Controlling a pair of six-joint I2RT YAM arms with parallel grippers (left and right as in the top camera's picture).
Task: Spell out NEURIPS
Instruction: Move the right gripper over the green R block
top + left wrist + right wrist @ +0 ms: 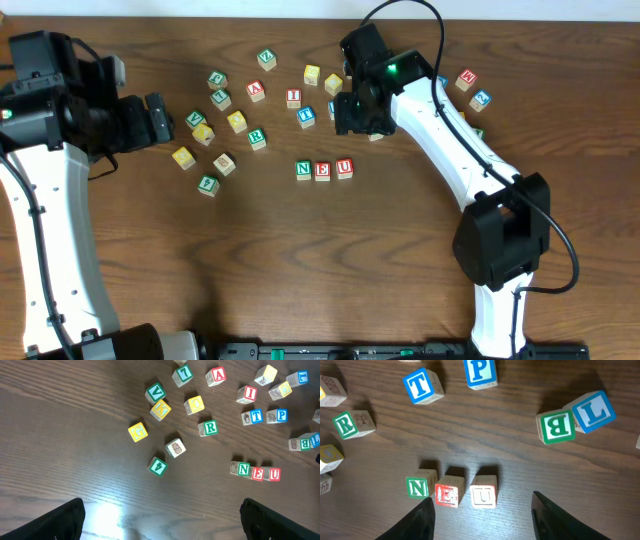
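1. N block (304, 170), E block (322, 171), U block (344, 168): closely spaced row on desk (250, 260), overhead centre.
2. R block (257, 138): apart, upper left of row.
3. Left end effector (162, 522): wide open, empty.
4. Right end effector (482, 519): open, empty.

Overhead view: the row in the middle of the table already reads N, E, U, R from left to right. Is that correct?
Wrong on one letter. The row reads only N, E, U, left to right. The green R cube lies loose up and to the left, apart from the row. The overhead view shows this, and the right wrist view agrees.
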